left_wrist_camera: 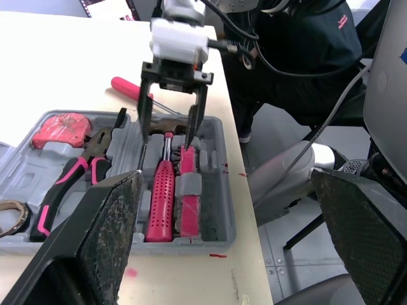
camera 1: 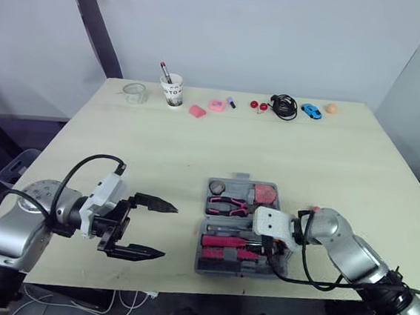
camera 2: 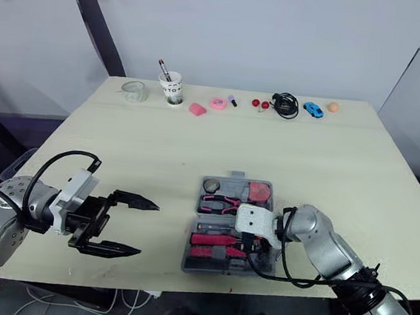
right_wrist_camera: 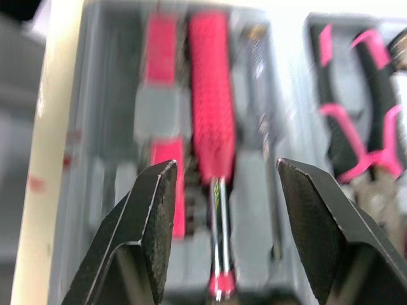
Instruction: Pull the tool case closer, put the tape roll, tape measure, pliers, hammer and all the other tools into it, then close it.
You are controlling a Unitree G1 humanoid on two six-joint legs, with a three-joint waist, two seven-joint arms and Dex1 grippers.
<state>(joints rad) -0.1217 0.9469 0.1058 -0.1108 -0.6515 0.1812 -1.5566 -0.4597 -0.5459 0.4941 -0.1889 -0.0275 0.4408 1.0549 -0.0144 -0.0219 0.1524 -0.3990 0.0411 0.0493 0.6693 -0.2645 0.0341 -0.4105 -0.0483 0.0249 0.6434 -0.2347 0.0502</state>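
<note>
L arm (camera 1: pixel 17 224) is reaching fwd, elbow bent, forearm lying roughly level. L gripper (camera 1: pixel 169 232) is pointing toward the robot's right w/ both black fingers spreading wide apart. R arm (camera 1: pixel 346 249) is bending inward toward centre, white wrist block tilting down. R gripper (left_wrist_camera: pixel 166 132) is pointing downward, fingers standing apart, not clamping.
</note>
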